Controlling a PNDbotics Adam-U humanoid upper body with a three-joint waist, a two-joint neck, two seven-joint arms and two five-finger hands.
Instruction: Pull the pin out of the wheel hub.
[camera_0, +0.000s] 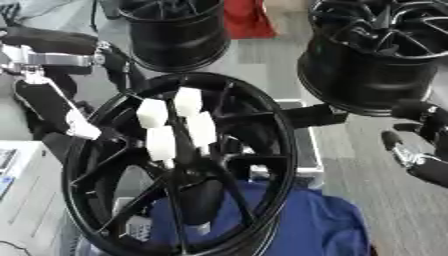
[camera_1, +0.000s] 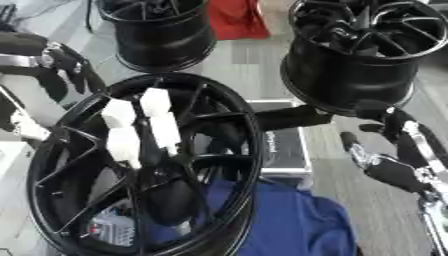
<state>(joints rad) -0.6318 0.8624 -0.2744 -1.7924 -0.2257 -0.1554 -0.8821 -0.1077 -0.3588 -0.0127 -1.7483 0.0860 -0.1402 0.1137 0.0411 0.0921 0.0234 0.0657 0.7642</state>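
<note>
A black spoked wheel hub (camera_0: 262, 125) lies face up in the middle. Several white block-shaped pins (camera_0: 188, 101) stick out around its centre, one of them lower down (camera_0: 160, 142). My left hand (camera_0: 116, 62) comes in from the upper left, its fingers curled down over the rim's upper left edge. My right hand (camera_1: 392, 167) hovers to the right of the hub, apart from it, with thumb and fingers (camera_1: 409, 132) spread and holding nothing.
Two more black wheels stand behind, one at the top centre (camera_0: 179, 35) and one at the top right (camera_1: 359, 55). A blue cloth (camera_0: 306, 225) lies under the hub. A red cloth (camera_0: 248, 20) is at the back. A black-and-white box (camera_0: 54, 110) stands behind the rim, on its right side.
</note>
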